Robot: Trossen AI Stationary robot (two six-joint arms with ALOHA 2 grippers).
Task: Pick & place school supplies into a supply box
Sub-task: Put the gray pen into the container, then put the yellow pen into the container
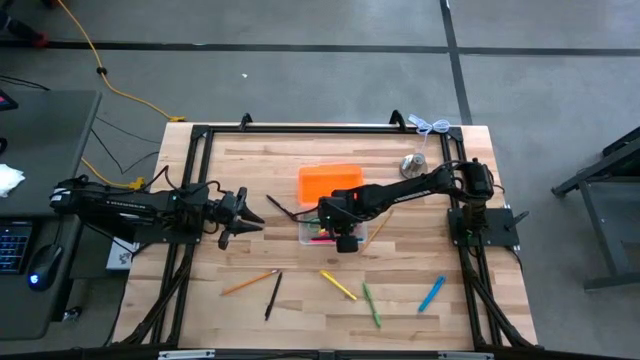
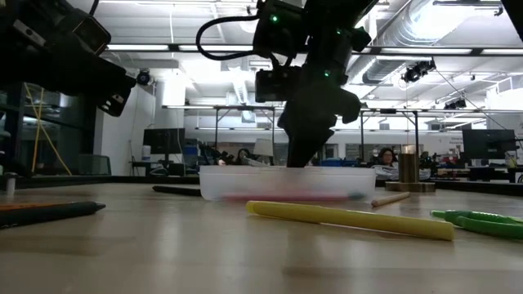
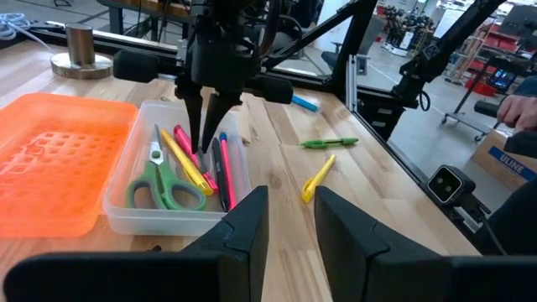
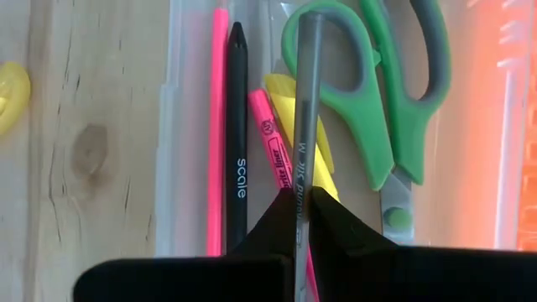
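I see the supply box, clear plastic with rounded corners, sitting mid-table, its bright orange lid hinged flat open on the far side, showing a dotted grid texture. Inside lie green-handled scissors, a yellow marker, a pink highlighter, a black pencil and a thin pink pen, all lengthwise. My right gripper hangs straight down over the box, fingers pinched tight on a slim grey pen whose tip points into it. My left gripper waits to the left of the box, above the wood, fingers parted narrowly around nothing. On the near side of the butcher-block table lie an orange pencil, a black pen, a yellow pen, a green pen and a blue marker. A silver weight stands far right.
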